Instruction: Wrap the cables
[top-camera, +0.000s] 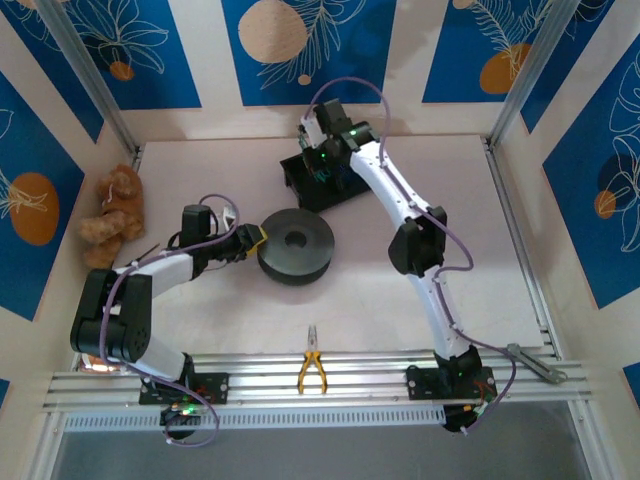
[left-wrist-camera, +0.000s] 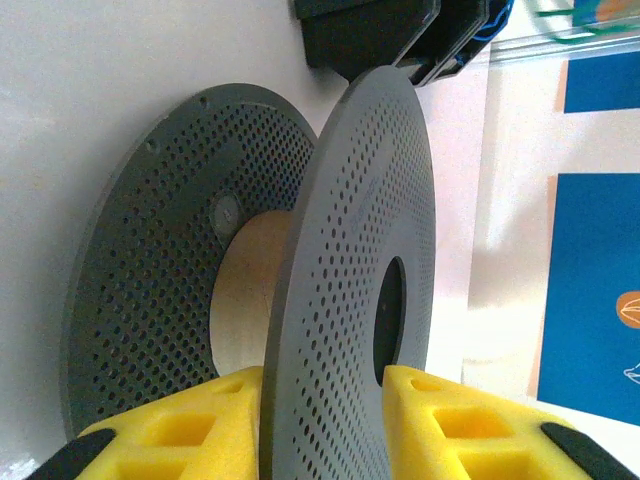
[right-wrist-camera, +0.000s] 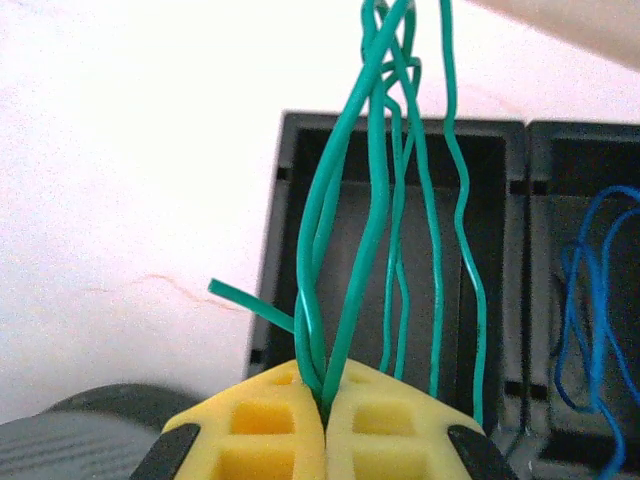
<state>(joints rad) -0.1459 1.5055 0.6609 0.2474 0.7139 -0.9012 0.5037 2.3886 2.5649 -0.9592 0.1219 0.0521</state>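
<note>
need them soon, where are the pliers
In the top view the yellow-handled pliers lie across the near-edge rails, midway between the left arm base and the right arm base.

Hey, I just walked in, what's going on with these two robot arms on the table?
The right tool is shut on a bunch of thin green wires, pinched over a black plastic bin; thin blue wires lie in the neighbouring compartment. The left tool straddles the upper flange of a grey perforated spool lying flat on the table, a yellow finger on each side. The spool's tan core looks bare, so no winding has begun.
</note>
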